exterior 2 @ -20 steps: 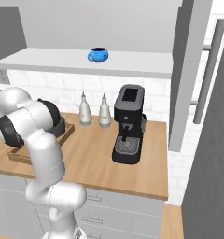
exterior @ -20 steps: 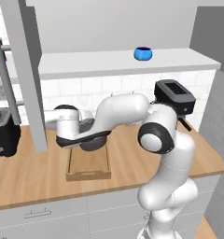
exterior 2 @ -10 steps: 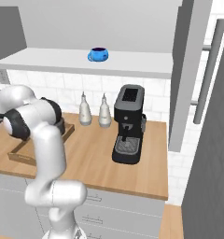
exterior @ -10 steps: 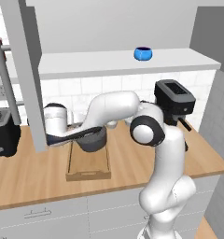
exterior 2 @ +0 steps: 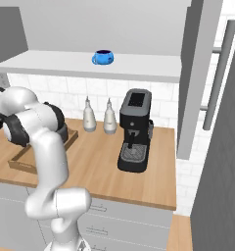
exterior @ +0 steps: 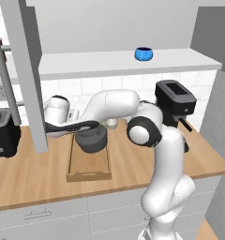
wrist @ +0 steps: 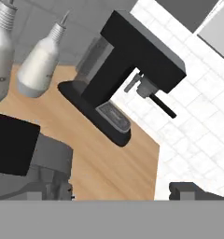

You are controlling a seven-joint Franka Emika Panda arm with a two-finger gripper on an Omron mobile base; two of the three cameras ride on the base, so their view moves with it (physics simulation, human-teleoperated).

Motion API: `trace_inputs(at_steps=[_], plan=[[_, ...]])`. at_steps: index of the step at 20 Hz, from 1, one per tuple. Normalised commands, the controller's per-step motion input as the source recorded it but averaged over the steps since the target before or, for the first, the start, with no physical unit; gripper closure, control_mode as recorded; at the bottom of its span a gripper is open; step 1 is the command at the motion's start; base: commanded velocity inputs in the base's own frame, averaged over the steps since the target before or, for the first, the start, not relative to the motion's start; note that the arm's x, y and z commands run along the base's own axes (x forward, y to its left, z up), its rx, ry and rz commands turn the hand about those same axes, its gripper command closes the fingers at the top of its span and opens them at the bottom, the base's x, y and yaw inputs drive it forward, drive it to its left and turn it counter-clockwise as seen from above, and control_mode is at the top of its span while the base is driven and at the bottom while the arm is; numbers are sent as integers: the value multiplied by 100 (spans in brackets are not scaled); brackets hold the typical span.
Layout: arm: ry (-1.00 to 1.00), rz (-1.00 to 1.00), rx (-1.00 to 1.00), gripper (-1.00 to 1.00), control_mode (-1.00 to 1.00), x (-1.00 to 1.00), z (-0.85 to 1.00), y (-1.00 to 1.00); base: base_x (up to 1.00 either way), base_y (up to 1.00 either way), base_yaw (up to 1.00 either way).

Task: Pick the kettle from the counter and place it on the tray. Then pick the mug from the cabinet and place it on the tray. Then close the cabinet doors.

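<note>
Step 1 of 3 looked done: squat dark grey kettle sat in the shallow light wooden tray on the counter, gripper jaws spread w/ nothing held, small blue mug on cabinet shelf, doors not shut.

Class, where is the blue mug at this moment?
The mug stands on the cabinet shelf above the counter, up and left of the coffee machine in the left base view.
</note>
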Motion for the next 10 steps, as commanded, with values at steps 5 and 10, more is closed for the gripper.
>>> trace_inputs(at_steps=[5,10], plan=[[-2,-19,2,-100,-100,-67,11,-74,0,0,0],[-16,-1,0,-100,-100,-92,35,-67,0,0,0]])
